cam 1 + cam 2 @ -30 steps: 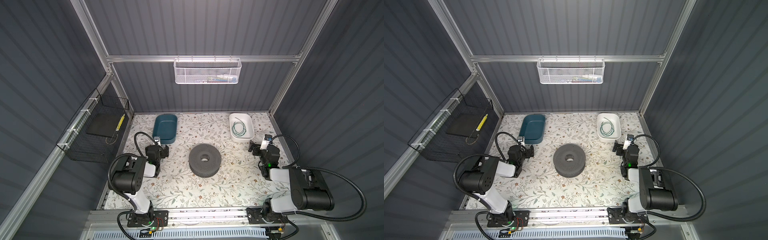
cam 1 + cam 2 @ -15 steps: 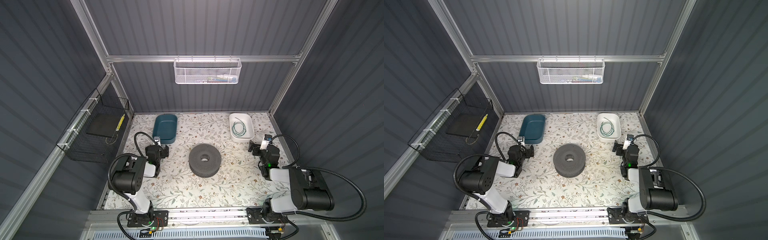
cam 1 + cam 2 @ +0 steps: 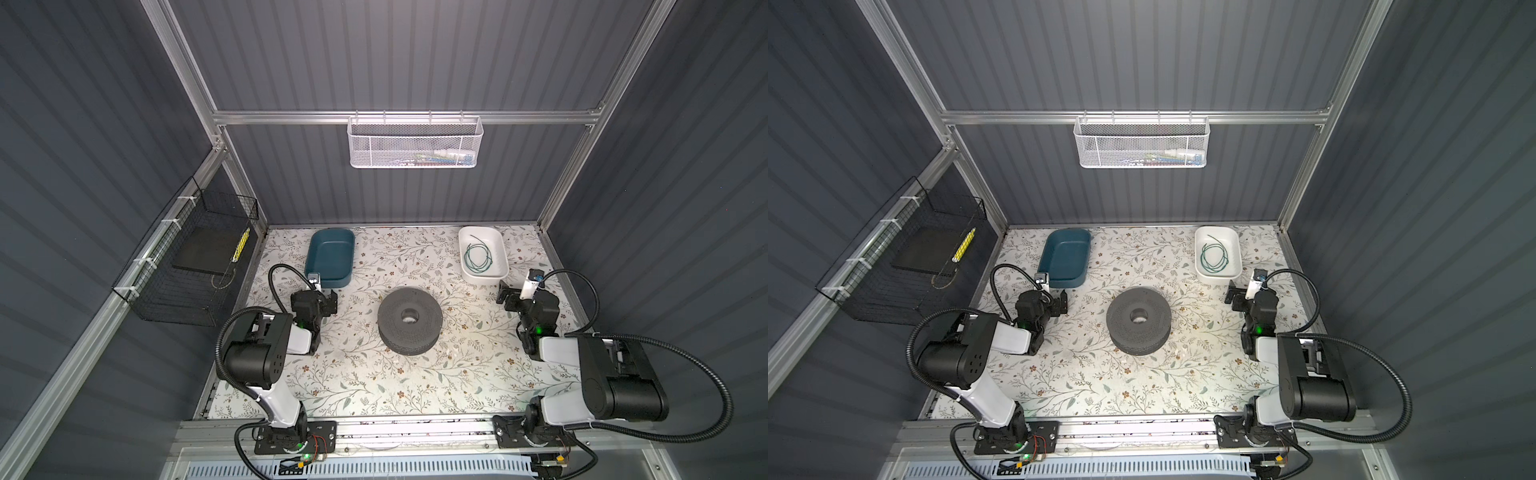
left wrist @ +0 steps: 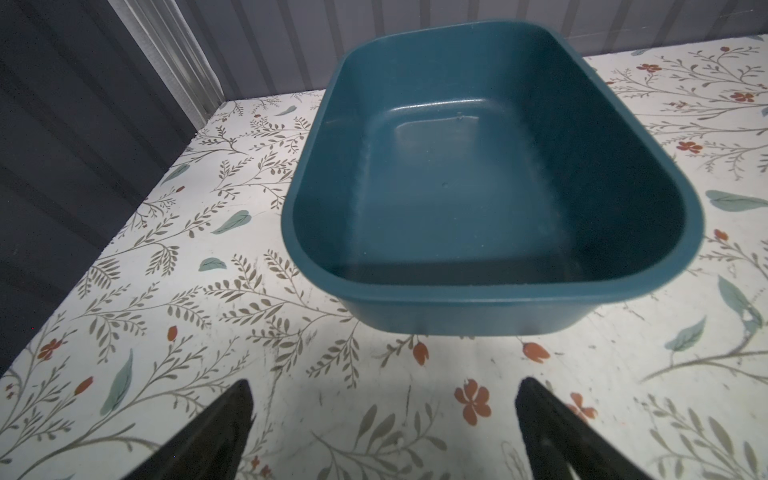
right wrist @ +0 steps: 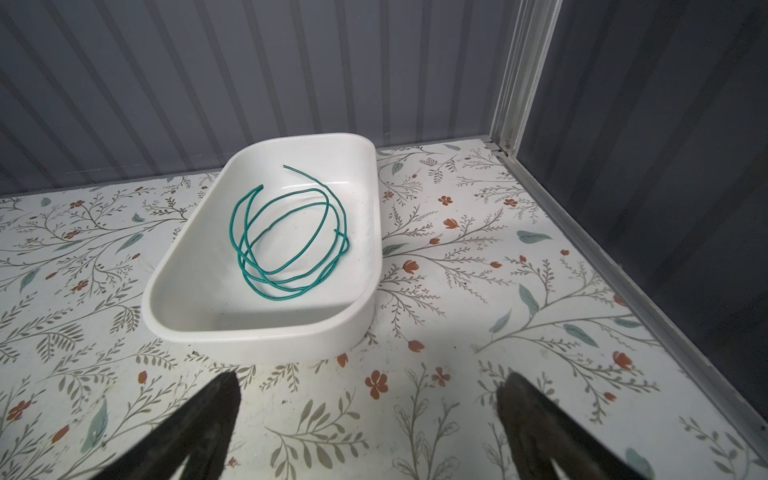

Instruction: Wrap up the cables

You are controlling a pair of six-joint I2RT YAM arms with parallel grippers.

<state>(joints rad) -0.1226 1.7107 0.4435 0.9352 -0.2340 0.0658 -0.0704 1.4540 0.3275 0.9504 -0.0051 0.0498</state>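
A dark green cable (image 5: 240, 253) lies in loose loops inside a white tray (image 5: 266, 332) at the far right of the flower-patterned surface (image 3: 374, 386). A teal tub (image 4: 457, 316) sits at the far left, its bare floor showing. A grey disc (image 3: 390, 328) with a central hole stands between the arms. A white mesh basket (image 3: 415, 145) on the back rail holds small items too blurred to name. A black wire basket (image 3: 174, 299) on the left wall holds a dark slab and a yellow strip. Ribbed grey panels (image 3: 395, 62) enclose the cell. The left gripper (image 4: 384, 384) and right gripper (image 5: 370, 378) hover open, holding nothing.
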